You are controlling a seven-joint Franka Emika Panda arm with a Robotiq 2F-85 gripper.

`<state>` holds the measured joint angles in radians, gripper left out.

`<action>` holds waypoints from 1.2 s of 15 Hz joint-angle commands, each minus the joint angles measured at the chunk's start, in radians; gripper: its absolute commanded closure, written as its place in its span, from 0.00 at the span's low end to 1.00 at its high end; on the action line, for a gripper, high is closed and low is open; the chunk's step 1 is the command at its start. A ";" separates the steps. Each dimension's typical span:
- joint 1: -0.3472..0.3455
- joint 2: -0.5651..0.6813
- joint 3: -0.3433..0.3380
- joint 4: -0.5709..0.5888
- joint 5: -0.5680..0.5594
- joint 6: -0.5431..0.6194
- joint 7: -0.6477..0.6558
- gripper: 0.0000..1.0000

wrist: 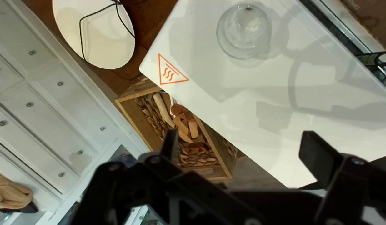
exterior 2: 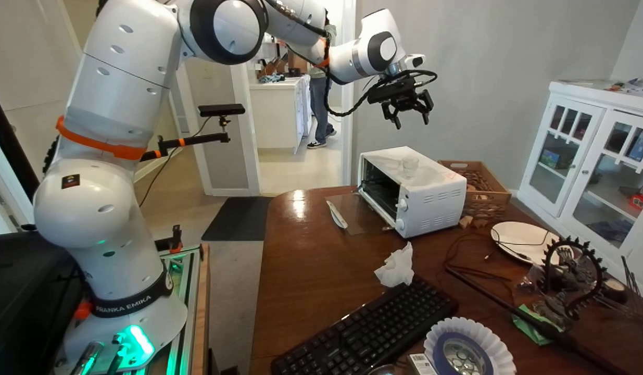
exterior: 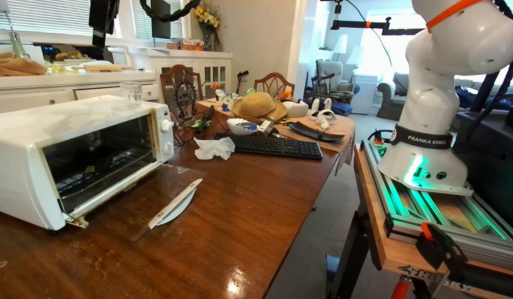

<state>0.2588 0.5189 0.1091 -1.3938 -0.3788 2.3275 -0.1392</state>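
Note:
My gripper (exterior 2: 411, 123) is open, with nothing between its fingers. It hangs in the air above the white toaster oven (exterior 2: 430, 205), apart from it. In the wrist view the open fingers (wrist: 239, 140) frame the oven's top (wrist: 230, 103) and part of a wooden basket. A clear glass (exterior 2: 410, 166) stands on the oven top; it also shows in the wrist view (wrist: 244, 32) and in an exterior view (exterior: 131, 94). The oven door (exterior: 177, 203) is lowered over the table, and a dark object (exterior: 92, 160) inside is hard to make out.
The wooden basket (exterior 2: 501, 197) with wood pieces stands behind the oven. A white plate (exterior 2: 519, 235) with a cable across it lies beside the oven. A crumpled tissue (exterior: 214, 148) and a black keyboard (exterior: 277, 147) lie on the table. A straw hat (exterior: 256, 106) sits farther off.

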 commanded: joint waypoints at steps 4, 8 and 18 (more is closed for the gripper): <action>-0.024 -0.071 -0.035 -0.302 0.012 0.279 0.108 0.00; -0.020 -0.117 -0.086 -0.520 -0.011 0.497 0.189 0.00; 0.196 -0.219 -0.397 -0.793 -0.229 0.858 0.487 0.00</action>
<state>0.3979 0.3433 -0.2019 -2.0862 -0.5642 3.1045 0.2540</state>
